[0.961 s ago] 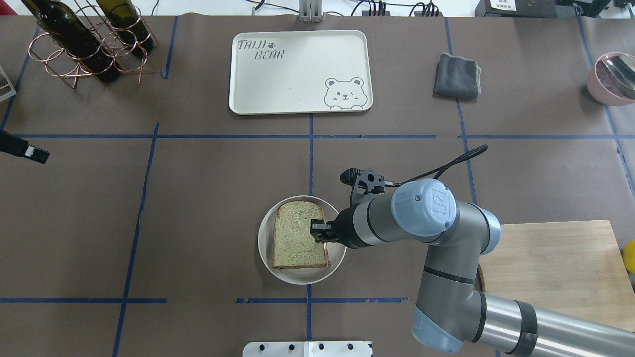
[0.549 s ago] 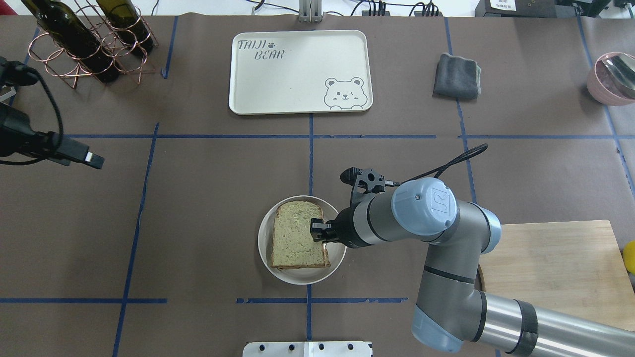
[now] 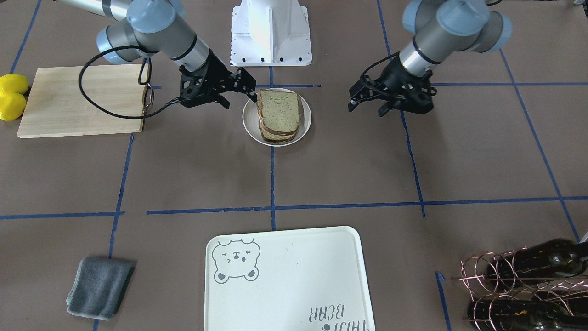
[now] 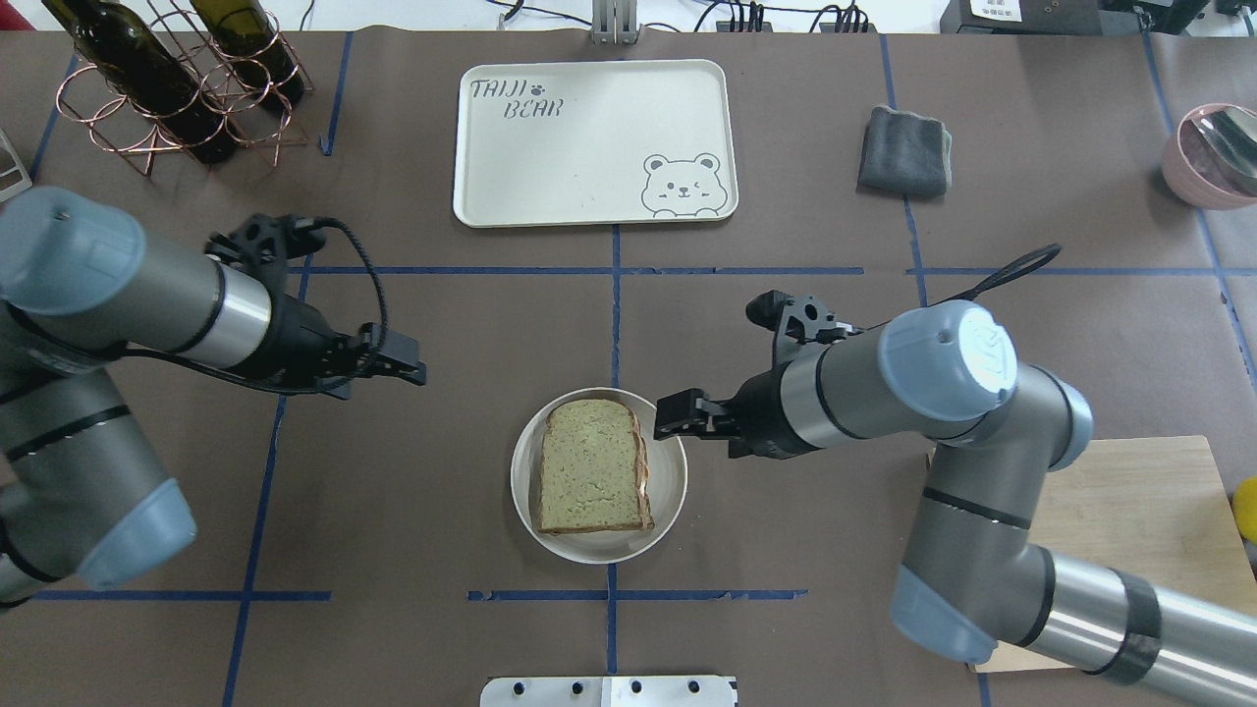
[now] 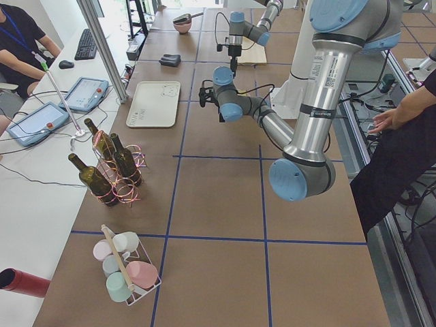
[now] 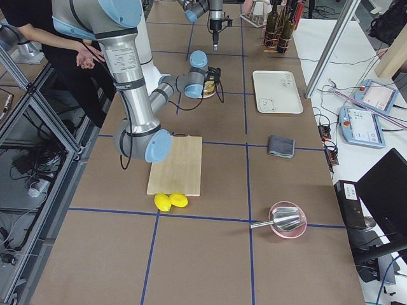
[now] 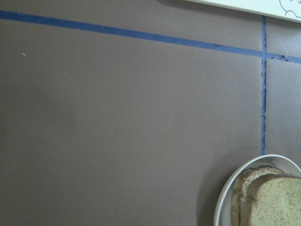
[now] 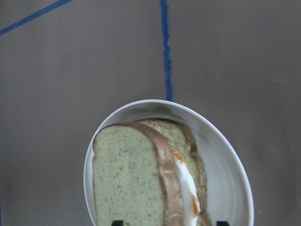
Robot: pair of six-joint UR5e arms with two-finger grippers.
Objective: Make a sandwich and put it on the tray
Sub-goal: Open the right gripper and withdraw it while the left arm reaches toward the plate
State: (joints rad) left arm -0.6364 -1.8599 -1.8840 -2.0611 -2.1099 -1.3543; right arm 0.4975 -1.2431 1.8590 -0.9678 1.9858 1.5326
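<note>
- The right arm (image 4: 943,363) reaches in low from the robot's right with its wrist tilted steeply down. The right claw (image 4: 678,412) points at the dish (image 4: 671,476), just beside its rim, with fingers spread and nothing held.
- The left arm (image 4: 147,295) is bent at the elbow. The left claw (image 4: 410,371) points toward the middle of the surface (image 4: 442,511), well apart from the dish; its fingers are spread.
- The sandwich (image 4: 589,466) lies flat on the dish, between the two claws and well apart from the tray (image 4: 589,157).
- Writing: the grey stencil lettering (image 4: 516,98) on the tray has "BEAR" as its second word; the first is unclear. A bear face (image 4: 680,184) fills one corner.
- Materials: speckled greenish-tan bread with brown crust; white egg (image 8: 186,181) with orange yolk showing at one edge; round glossy white dish; matte cream tray with rounded corners; brown surface crossed by blue tape lines (image 4: 614,324).
</note>
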